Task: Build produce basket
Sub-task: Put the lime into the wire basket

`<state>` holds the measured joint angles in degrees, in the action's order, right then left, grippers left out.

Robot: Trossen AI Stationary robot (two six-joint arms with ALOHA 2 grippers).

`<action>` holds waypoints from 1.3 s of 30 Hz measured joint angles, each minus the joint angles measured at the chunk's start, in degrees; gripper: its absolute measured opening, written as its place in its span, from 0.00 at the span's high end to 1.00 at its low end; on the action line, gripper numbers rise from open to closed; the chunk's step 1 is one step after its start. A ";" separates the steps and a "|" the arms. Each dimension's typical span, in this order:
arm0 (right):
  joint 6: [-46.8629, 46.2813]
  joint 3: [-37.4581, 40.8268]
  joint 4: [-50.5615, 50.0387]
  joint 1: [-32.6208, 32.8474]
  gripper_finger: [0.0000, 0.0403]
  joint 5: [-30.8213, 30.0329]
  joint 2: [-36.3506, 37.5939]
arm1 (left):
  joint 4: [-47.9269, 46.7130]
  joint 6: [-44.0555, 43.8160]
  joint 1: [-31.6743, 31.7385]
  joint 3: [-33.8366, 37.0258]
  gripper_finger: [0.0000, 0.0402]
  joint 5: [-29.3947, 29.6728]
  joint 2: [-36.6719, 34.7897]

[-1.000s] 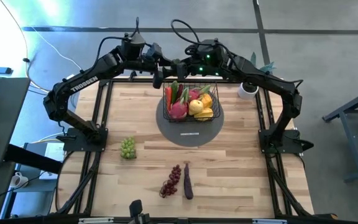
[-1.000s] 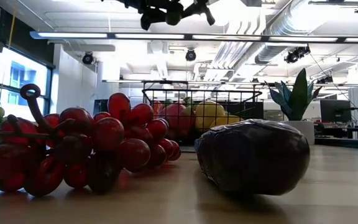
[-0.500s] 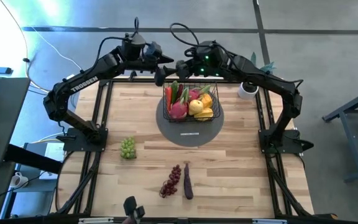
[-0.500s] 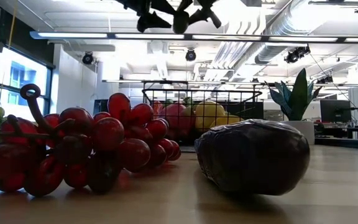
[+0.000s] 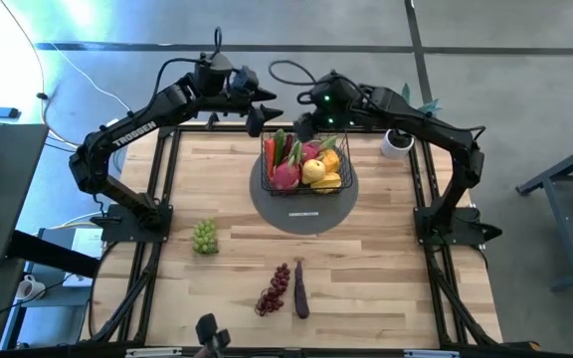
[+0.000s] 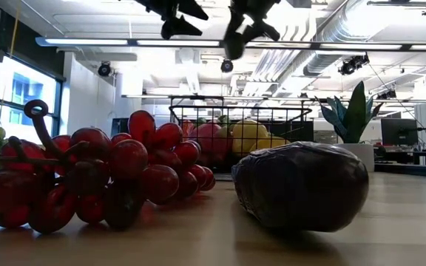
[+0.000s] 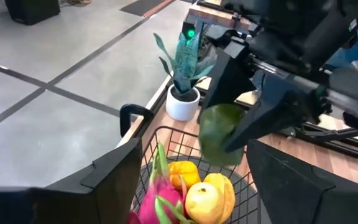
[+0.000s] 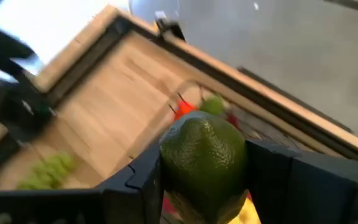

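The black wire basket (image 5: pixel 303 164) stands on a round grey disc (image 5: pixel 303 204) at the table's far middle. It holds a pink dragon fruit, yellow fruits, red chilies and a green vegetable. My right gripper (image 5: pixel 305 124) is shut on a bumpy green fruit (image 8: pixel 205 155) above the middle of the basket's far edge. The fruit also shows in the left wrist view (image 7: pixel 219 134). My left gripper (image 5: pixel 264 107) is open and empty, just left of the right gripper, beyond the basket's far left corner. Green grapes (image 5: pixel 204 236), red grapes (image 5: pixel 275 288) and a purple eggplant (image 5: pixel 300 288) lie on the table. My right gripper pinches the green fruit between its two fingers, one on each side of the fruit (image 8: pixel 170 167). The fingers slant down from the table's far right side. The fruit is lifted clear, above the basket.
A potted green plant (image 5: pixel 398 139) stands at the far right, next to the right arm. The grapes and the eggplant lie in the table's near half, left and middle. Bare wood lies at the near right.
The two grippers, close together a second ago, have drawn apart. My right gripper has swung toward the table's right and near side with the green fruit, tipped downward and sunk a little toward the basket. My left gripper has barely moved.
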<state>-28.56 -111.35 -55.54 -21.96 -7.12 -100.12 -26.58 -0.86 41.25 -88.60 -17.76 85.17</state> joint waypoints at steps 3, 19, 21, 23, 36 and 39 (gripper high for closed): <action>0.46 0.00 -5.30 -0.02 0.62 -2.15 0.00 | -0.83 0.01 0.03 0.00 0.31 0.42 0.00; -2.08 11.55 -14.12 1.07 0.63 -5.66 -0.02 | -1.35 1.51 0.03 0.00 0.31 0.45 0.00; -2.75 13.89 -13.68 1.07 0.63 -4.55 -0.02 | -1.50 1.51 0.03 0.00 0.31 0.47 0.00; -2.93 16.22 -12.63 1.07 0.63 -3.89 -0.02 | -1.66 1.53 0.03 0.00 0.31 0.84 0.00; -5.05 28.69 -1.53 1.07 0.63 0.20 -0.02 | -2.31 1.53 0.03 0.00 0.31 3.63 0.00; -5.67 30.68 0.28 1.05 0.63 0.20 -0.03 | -2.38 1.53 0.03 0.00 0.31 3.63 0.00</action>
<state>-34.22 -80.67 -55.26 -20.91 -6.92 -100.15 -28.95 0.66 41.28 -88.60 -14.13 85.17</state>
